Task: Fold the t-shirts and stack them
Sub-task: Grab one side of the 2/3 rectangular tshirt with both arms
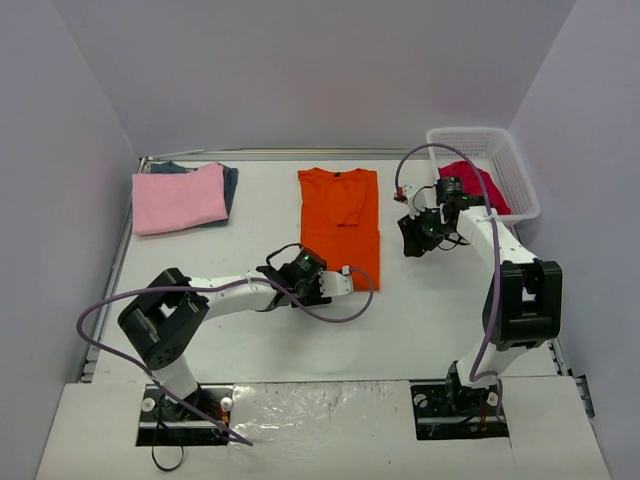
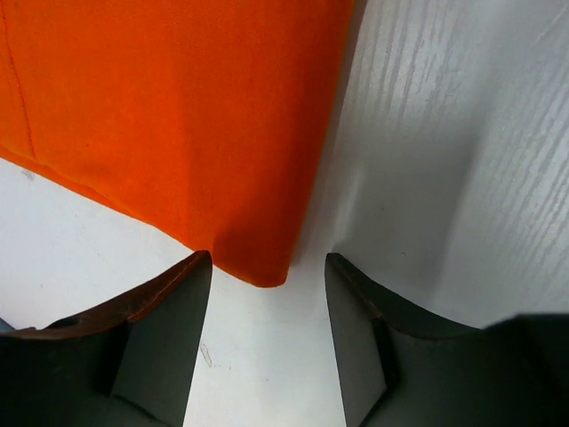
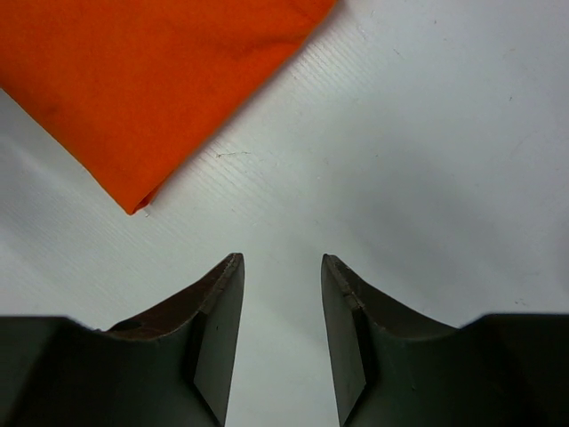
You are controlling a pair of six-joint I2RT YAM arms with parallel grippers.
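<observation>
The orange t-shirt [image 1: 340, 222] lies on the table as a long narrow strip, sleeves folded in. My left gripper [image 1: 322, 287] is open at its near left corner; in the left wrist view that corner [image 2: 258, 271] sits just ahead of the fingertips, between the jaws' line, not gripped. My right gripper [image 1: 412, 240] is open and empty to the right of the shirt; its wrist view shows a corner of the shirt [image 3: 133, 209] ahead and left of the jaws. A folded pink t-shirt [image 1: 178, 198] lies on a dark blue-grey one [image 1: 230, 182] at far left. A crimson t-shirt [image 1: 476, 184] sits in the basket.
The white lattice basket [image 1: 508, 165] stands at the far right corner. Purple cables loop from both arms, one arching through the air near the left gripper [image 1: 345, 312]. Grey walls close in the table on three sides.
</observation>
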